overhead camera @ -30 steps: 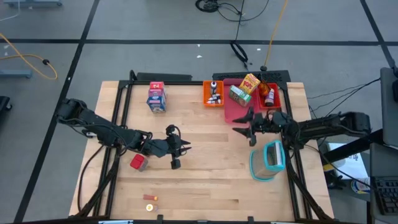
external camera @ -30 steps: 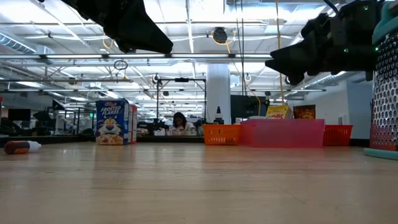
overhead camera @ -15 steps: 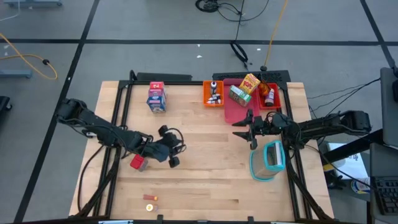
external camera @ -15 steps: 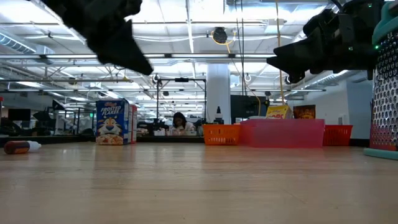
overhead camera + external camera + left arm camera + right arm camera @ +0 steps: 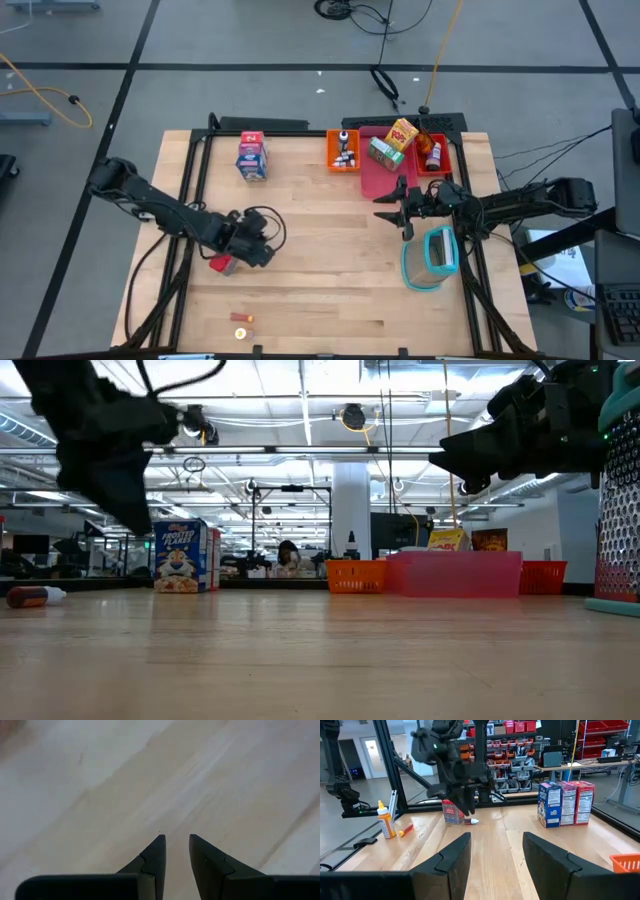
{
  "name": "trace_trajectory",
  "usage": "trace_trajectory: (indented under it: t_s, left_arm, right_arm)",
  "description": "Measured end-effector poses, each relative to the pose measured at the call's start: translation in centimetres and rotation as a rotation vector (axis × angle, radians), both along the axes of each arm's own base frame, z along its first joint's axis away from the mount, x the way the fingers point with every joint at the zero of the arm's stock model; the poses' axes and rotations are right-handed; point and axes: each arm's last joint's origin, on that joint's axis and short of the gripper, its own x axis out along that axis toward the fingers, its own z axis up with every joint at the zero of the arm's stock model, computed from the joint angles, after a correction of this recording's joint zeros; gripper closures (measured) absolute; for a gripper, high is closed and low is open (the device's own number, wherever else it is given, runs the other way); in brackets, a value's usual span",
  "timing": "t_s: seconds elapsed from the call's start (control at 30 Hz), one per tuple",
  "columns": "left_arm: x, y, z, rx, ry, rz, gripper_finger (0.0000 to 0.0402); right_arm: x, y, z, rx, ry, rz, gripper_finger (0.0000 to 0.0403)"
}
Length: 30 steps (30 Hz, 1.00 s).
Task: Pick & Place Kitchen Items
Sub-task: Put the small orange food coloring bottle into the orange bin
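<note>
High view: a red cube (image 5: 221,264) sits on the wooden table (image 5: 320,290) at about eight o'clock from centre, the left gripper (image 5: 262,250) just beside it, fingers slightly apart and empty. Blue-white carton (image 5: 251,158) stands at eleven o'clock. At three o'clock, the right gripper (image 5: 388,203) hovers parted near the pink tray (image 5: 380,178).

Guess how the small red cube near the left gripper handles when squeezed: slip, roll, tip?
The small red cube has flat faces and looks about as wide as tall, so it probably won't roll or tip. Its sides look smooth, so an off-centre pinch by the left gripper might twist it.
</note>
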Motion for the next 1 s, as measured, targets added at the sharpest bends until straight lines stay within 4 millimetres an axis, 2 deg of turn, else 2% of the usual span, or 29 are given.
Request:
trace_trajectory:
  t_s: [0.27,0.7,1.0]
  left_arm:
    - [-1.4,1.0,-0.5,-0.152,0.199,0.167,0.0314]
    - [-2.2,2.0,-0.6,-0.247,0.345,0.246,0.0314]
    - [-2.3,1.9,-1.2,-0.270,0.373,0.303,0.0314]
  right_arm:
    - [0.0,0.0,-0.1,-0.003,0.007,0.000,0.0232]
    - [0.0,0.0,-0.3,0.000,0.033,0.000,0.0232]
    - [0.0,0.0,-0.4,-0.016,0.036,0.000,0.0232]
